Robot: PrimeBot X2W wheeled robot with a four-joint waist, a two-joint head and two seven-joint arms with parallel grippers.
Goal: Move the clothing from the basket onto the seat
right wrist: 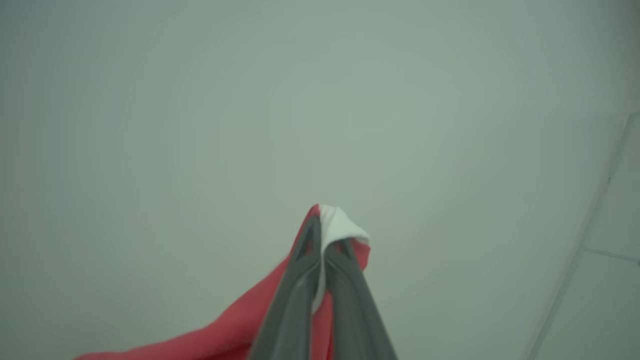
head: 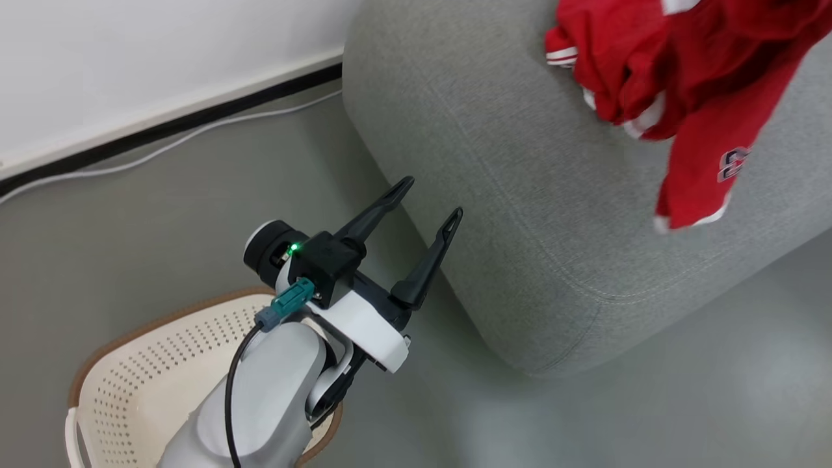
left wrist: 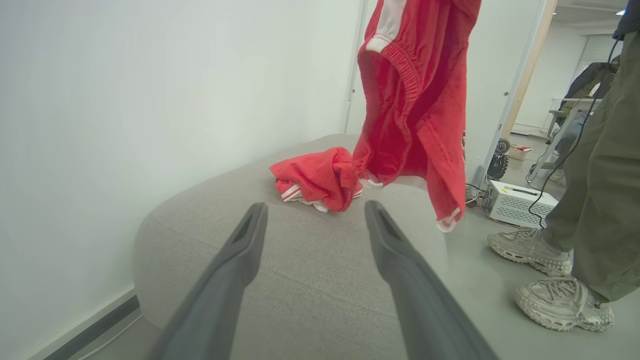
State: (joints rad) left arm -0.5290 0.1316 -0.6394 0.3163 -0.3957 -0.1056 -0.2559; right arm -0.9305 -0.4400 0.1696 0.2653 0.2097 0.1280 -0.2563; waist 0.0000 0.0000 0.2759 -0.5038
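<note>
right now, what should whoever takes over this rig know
Left end effector: open, empty, near the seat edge.
Right end effector: shut on the held garment, which hangs over the seat.
Done: the crumpled garment lies on the seat.
Left: lower and release the held garment. The visible part of the basket looks empty; the arm hides the rest.

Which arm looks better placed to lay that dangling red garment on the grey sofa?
Right: the right gripper is shut on the red garment, hanging over the sofa; the left gripper is open, empty, near the sofa's corner.
</note>
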